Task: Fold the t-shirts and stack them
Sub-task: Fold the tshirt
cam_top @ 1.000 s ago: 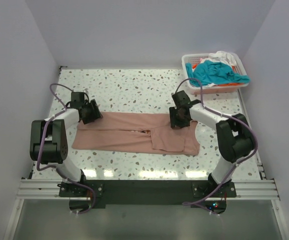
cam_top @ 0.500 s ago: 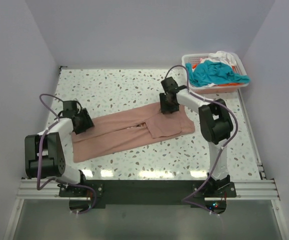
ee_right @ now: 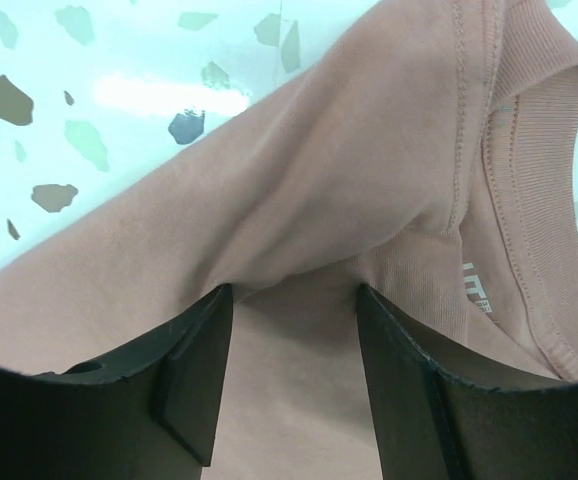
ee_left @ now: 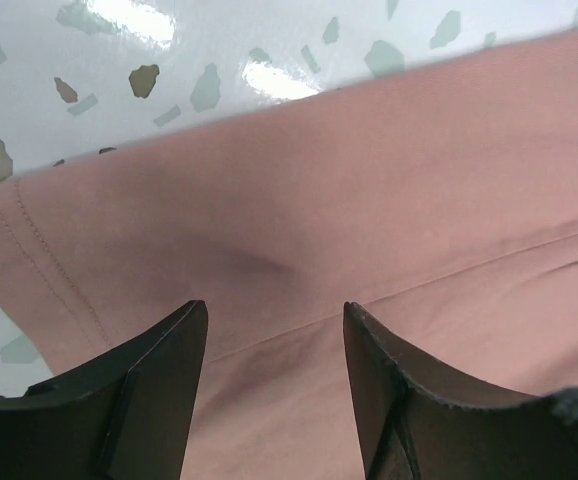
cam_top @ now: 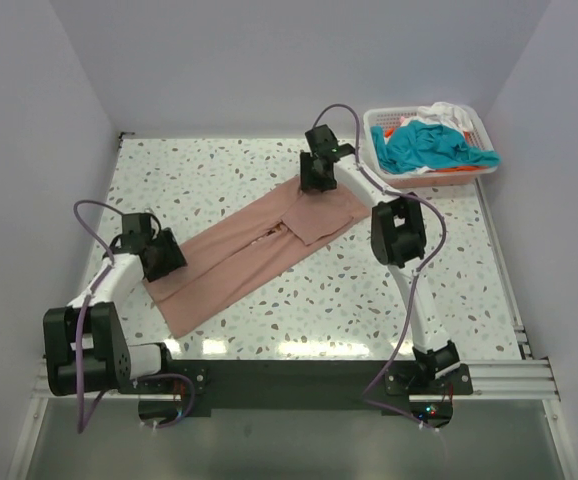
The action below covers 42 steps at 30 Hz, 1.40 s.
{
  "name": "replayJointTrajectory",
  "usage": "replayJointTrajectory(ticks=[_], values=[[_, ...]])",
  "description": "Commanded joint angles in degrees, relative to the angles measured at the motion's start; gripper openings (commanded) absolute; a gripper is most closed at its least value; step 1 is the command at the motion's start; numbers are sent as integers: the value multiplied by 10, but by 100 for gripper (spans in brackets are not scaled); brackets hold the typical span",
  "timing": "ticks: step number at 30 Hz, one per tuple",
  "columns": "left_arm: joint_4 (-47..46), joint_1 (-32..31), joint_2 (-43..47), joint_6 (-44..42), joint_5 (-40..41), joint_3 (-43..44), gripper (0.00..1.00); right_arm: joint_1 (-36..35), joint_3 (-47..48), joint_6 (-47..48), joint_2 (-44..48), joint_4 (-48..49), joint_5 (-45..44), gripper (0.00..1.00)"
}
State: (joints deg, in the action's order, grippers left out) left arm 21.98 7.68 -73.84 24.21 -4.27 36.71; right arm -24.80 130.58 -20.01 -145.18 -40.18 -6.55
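The dusty salmon-pink t-shirt [cam_top: 254, 250], folded into a long strip, lies stretched diagonally on the speckled table. My left gripper [cam_top: 159, 257] is open on its lower-left end. In the left wrist view the pink cloth [ee_left: 299, 200] fills the gap between my fingers [ee_left: 149, 390]. My right gripper [cam_top: 319, 182] is part open on the upper-right collar end. In the right wrist view the ribbed collar [ee_right: 529, 190] shows, and the cloth [ee_right: 299, 200] bunches up between my fingers [ee_right: 409, 380]. Teal, white and orange t-shirts [cam_top: 431, 145] lie heaped in the basket.
The white lattice basket [cam_top: 379, 130] stands at the table's far right corner, just right of my right gripper. Grey walls enclose the table on three sides. Bare speckled table [cam_top: 209, 170] shows on both sides of the shirt.
The shirt has swung from lying level to a diagonal. My right gripper dragged its collar end toward the far side and left. My left gripper drew the other end left and nearer.
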Motion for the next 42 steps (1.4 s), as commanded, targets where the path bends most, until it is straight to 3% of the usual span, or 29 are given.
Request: replayJointTrajectory(ticks=[1, 12, 18, 22, 42], values=[[5, -4, 42, -19, -6, 6, 62, 0, 10, -34, -3, 4, 58, 57], [-46, -31, 47, -4, -42, 3, 61, 0, -98, -3, 153, 93, 65, 59], [-71, -86, 5, 15, -23, 19, 61, 0, -197, 0, 220, 101, 65, 59], [-73, -91, -13, 15, -8, 24, 61, 0, -282, -6, 254, 127, 65, 59], [-78, -105, -40, 5, -36, -35, 61, 23, -343, -62, 195, 138, 80, 58]])
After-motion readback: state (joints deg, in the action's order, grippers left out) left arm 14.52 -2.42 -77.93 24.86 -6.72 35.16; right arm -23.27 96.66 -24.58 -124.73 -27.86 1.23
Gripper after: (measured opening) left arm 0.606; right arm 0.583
